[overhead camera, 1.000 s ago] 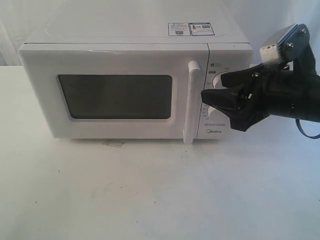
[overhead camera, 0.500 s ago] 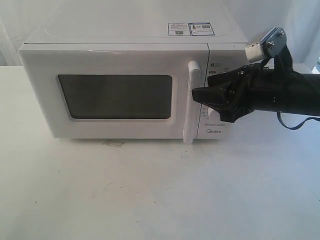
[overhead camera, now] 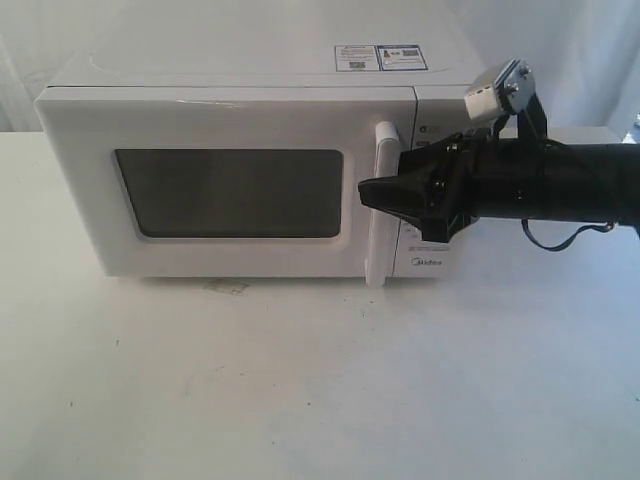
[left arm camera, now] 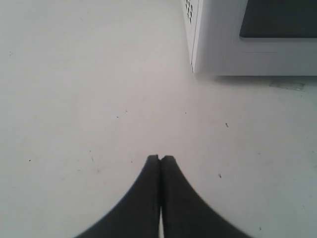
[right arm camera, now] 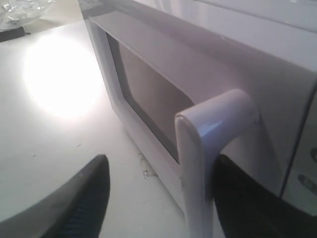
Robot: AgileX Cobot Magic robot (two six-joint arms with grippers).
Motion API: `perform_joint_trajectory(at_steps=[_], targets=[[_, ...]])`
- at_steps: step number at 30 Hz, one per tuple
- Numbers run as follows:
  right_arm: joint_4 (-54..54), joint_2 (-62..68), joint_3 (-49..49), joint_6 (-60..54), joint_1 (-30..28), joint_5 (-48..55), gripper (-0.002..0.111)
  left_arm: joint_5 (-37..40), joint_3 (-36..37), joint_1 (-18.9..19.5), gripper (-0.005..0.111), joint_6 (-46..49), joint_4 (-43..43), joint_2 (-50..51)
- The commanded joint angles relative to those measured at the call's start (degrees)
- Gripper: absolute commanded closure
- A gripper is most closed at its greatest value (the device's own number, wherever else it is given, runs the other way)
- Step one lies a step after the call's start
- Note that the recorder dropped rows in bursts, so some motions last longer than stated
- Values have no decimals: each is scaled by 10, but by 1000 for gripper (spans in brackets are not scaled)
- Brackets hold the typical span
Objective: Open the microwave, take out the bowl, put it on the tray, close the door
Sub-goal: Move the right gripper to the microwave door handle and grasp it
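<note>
The white microwave (overhead camera: 240, 65) stands on the table with its door (overhead camera: 230, 125) shut; the dark window shows nothing inside. The bowl is out of view. My right gripper (overhead camera: 372, 193) comes in from the right at mid-height of the tall white handle (overhead camera: 381, 250). In the right wrist view this gripper (right arm camera: 161, 168) is open, and the handle (right arm camera: 208, 148) stands between its two fingers without being clamped. My left gripper (left arm camera: 160, 157) is shut on nothing, well above bare table, back from the microwave.
A clear glass dish (right arm camera: 22, 9) sits on the table beyond the microwave's far side. A scuffed tape mark (overhead camera: 227, 287) lies on the white table (overhead camera: 300, 380) just in front of the door. White cloth hangs behind the microwave.
My right arm has moved left across the control panel, covering the knobs, and its open fingers now straddle the door handle. The door has stayed shut.
</note>
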Motion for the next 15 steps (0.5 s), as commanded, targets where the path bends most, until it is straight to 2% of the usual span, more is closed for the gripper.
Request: perform_joint_trajectory(at_steps=[1, 3, 5, 6, 8, 15], targets=[[16, 31, -37, -16, 24, -21, 59, -2, 2, -3, 107, -3, -3, -2], [16, 32, -44, -16, 24, -20, 67, -2, 2, -3, 107, -3, -3, -2], [16, 32, -54, -16, 24, -22, 83, -2, 2, -3, 107, -3, -3, -2], [16, 32, -55, -16, 24, -26, 95, -2, 2, -3, 107, -3, -3, -2], [16, 32, -55, -16, 24, -32, 108, -2, 2, -3, 107, -3, -3, -2], [-73, 32, -55, -16, 24, 21, 108, -2, 2, -3, 107, -3, -3, -2]])
